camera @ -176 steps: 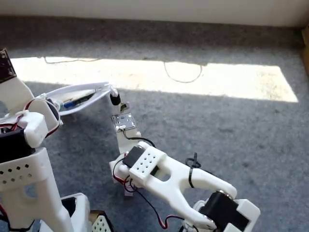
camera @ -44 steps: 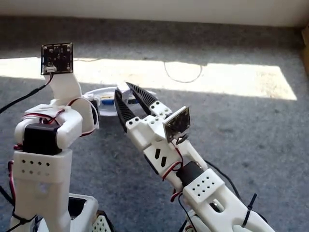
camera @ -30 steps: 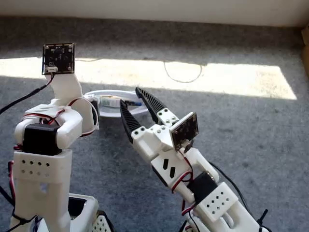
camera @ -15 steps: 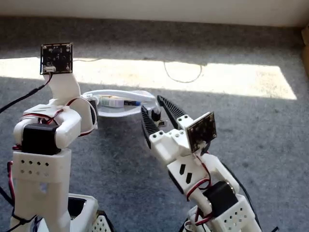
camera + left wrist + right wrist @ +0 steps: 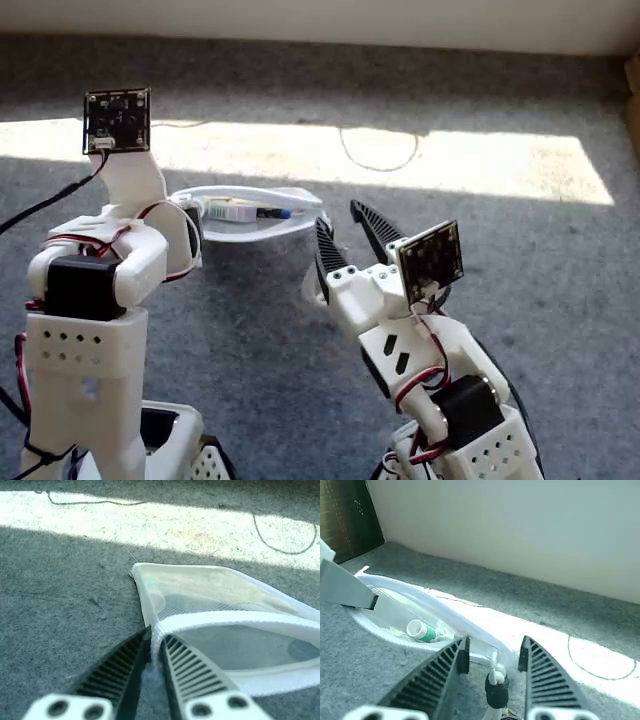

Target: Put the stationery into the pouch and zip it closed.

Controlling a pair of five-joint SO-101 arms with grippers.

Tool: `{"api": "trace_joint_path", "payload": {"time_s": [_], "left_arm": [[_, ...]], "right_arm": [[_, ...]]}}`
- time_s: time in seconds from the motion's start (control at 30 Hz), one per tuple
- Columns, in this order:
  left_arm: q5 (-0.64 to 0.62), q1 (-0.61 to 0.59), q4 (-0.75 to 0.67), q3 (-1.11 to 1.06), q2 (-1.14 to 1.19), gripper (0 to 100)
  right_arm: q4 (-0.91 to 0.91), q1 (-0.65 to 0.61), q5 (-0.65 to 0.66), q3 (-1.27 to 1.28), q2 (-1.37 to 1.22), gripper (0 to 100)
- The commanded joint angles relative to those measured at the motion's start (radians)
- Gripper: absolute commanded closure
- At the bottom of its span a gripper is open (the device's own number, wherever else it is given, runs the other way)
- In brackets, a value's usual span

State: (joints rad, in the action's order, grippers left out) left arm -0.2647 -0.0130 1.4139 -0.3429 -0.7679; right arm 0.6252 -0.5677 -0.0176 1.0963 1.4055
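the left end effector (image 5: 153,639) is closed on a corner of the pouch (image 5: 262,229), which is held above the grey carpet (image 5: 520,300) between the two arms. stationery (image 5: 232,211) is seen inside the pouch, so loading is judged complete. the pouch mouth appears unzipped. the right end effector (image 5: 494,645) is open, with the zip pull (image 5: 495,682) between its jaws. only zipping is left.

Pouch (image 5: 285,226), thin cord (image 5: 380,166) (perhaps wire) on carpet (image 5: 520,290)
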Motion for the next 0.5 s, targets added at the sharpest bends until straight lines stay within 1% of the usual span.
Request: {"api": "trace_joint_path", "payload": {"time_s": [0.0, 0.17, 0.4, 0.47], "left_arm": [[0.008, -0.015, -0.006, 0.030, -0.015, 99], [0.008, -0.015, -0.005, 0.024, -0.015, 99], [0.009, -0.015, -0.009, 0.010, -0.015, 99], [0.009, -0.015, -0.009, 0.010, -0.015, 99]], "right_arm": [[0.004, 0.012, 0.011, -0.024, -0.114, 83.5], [0.002, 0.010, 0.006, -0.025, -0.275, 83.5], [-0.004, 0.008, 0.008, -0.024, -0.305, 83.5], [-0.061, 0.010, 0.009, -0.018, -0.305, 83.5]]}}
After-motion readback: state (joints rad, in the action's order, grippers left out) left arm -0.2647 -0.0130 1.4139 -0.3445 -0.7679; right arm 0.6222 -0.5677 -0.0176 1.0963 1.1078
